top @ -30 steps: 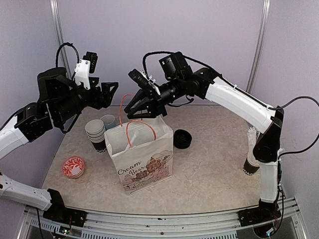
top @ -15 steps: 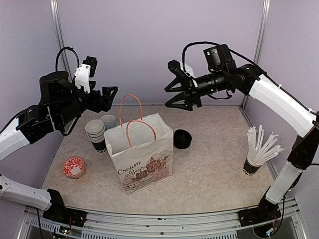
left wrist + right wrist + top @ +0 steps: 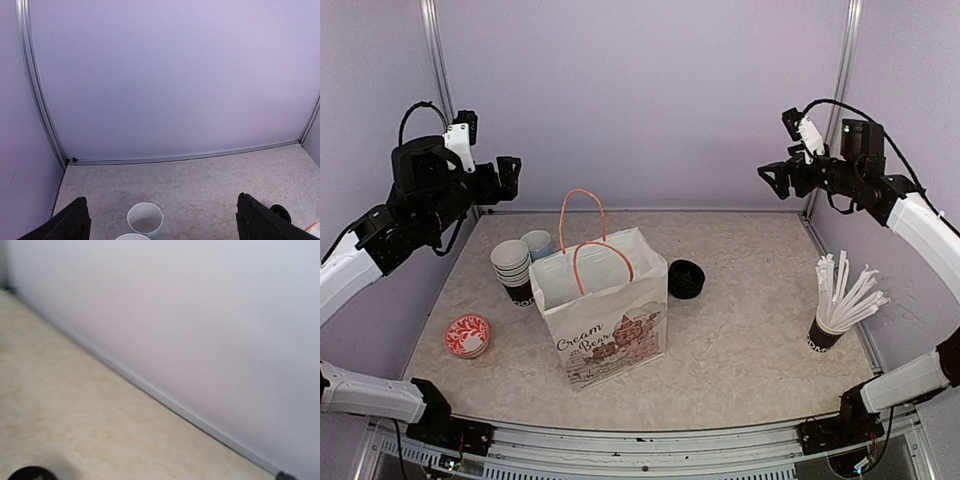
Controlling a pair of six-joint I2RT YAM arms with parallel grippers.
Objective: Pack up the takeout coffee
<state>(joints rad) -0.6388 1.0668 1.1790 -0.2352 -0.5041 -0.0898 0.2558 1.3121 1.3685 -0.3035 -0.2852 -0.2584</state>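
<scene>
Black left gripper (image 3: 508, 172) parked high, fingers (image 3: 70, 221) spread wide, nothing between them. Equally high on the other side: right gripper (image 3: 778, 150). Seen from above, prongs apart and bare. Fingertips out of frame in its own wrist view.

No sighting of the takeout coffee in any view. Can't tell whether inside the paper bag (image 3: 605, 310); only the upper inner wall visible from above, bottom hidden.

Bag upright, mouth open, both pink handles standing up. Well below both sets of fingers, between them, nearer the left set.

Below and ahead of the left fingers: light blue mug (image 3: 145, 218), centred between the two tips in the wrist view. On the mug's near side: stack of lidless cups (image 3: 512, 272), touching or just beside, can't tell which. Both just left of the bag.

Just beside the bag's far right corner: pile of black lids (image 3: 686, 279). Close to the right-hand tip in the left wrist view, well below and left of the right fingers. Dark sliver at the bottom left of the right wrist view, too cropped to identify.

Well below the right fingers, toward the arm bases: cup of white straws (image 3: 838, 305). Well below the left fingers, near the left edge of the table (image 3: 750, 340): red patterned dish (image 3: 467, 335).
</scene>
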